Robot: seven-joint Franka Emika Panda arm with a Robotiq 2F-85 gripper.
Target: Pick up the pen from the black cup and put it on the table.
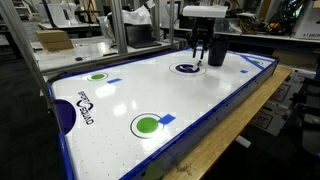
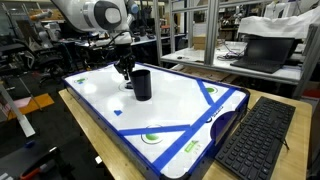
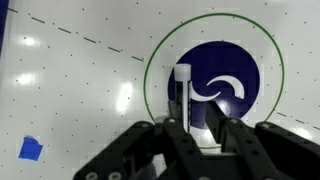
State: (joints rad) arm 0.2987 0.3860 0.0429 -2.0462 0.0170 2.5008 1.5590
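The glossy white table [image 1: 200, 110] with a blue rim shows in both exterior views [image 2: 185, 100]. The tall matte black cup [image 1: 216, 50] stands upright on it near a printed dark-blue circle [image 1: 187, 68] and also shows in an exterior view [image 2: 142, 84]. My gripper [image 1: 200, 58] hangs low right beside the cup, over that circle [image 3: 225, 85]. In the wrist view the slim pen [image 3: 182, 95], with a pale end, runs out from between the fingers of my gripper [image 3: 200, 135], which look partly open. I cannot tell whether the pen touches the table.
Green round spots [image 1: 118, 125] and blue markings lie on the table. A pale wooden bench edge [image 1: 235, 140] runs along one side. A keyboard [image 2: 255, 135] and a laptop [image 2: 262, 50] sit near the table. Metal frames and clutter stand behind.
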